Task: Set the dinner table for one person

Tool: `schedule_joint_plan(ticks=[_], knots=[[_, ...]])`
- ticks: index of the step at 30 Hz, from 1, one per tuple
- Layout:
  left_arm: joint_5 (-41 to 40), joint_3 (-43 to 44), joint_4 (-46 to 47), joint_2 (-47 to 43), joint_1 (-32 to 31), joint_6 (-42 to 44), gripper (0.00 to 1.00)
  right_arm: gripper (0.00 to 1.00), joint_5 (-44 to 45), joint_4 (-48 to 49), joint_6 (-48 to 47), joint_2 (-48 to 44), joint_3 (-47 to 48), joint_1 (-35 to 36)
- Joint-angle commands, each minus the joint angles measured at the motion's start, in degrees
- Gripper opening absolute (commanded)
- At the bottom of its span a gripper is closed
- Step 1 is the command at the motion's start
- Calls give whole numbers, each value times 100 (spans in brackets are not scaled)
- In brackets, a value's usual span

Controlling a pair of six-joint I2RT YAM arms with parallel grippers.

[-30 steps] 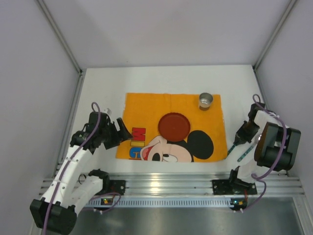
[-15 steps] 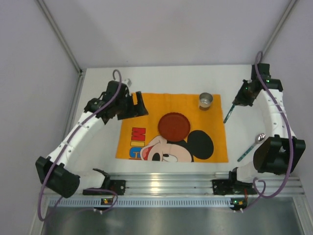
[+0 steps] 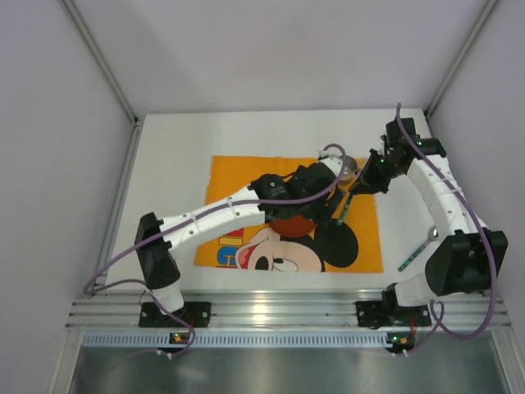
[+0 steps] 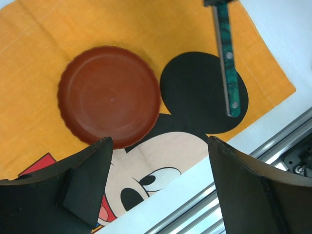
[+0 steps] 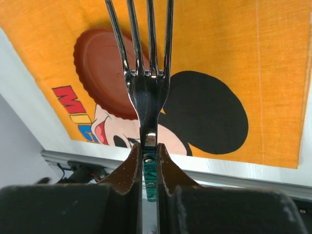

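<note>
Bench: flat, white, beneath both arms; ribbed rail runs left-right along its near edge. Right claw clamps fork, long axis across the fingers, tines over placemat. Left claw wide, empty, over red plate.

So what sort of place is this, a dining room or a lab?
Most likely a robot test cell, not a home: plain white walls box in the dinner table, the left arm and right arm are bolted to an aluminium rail, and a Mickey placemat carries a red plate.
</note>
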Motion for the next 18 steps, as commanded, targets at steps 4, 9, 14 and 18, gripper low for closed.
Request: schedule_joint_plan(ticks=[4, 9, 14, 18], knots=[[-476, 503, 115, 495, -625, 359, 84, 0, -584, -25, 161, -300, -73, 83], [-511, 618, 203, 723, -855, 403, 84, 0, -689, -51, 153, -282, -83, 92], [-423, 776, 335, 820, -882, 456, 83, 0, -724, -104, 109, -212, -12, 83], [-291, 785, 423, 951, -908, 517, 83, 0, -839, -156, 100, -150, 58, 83]])
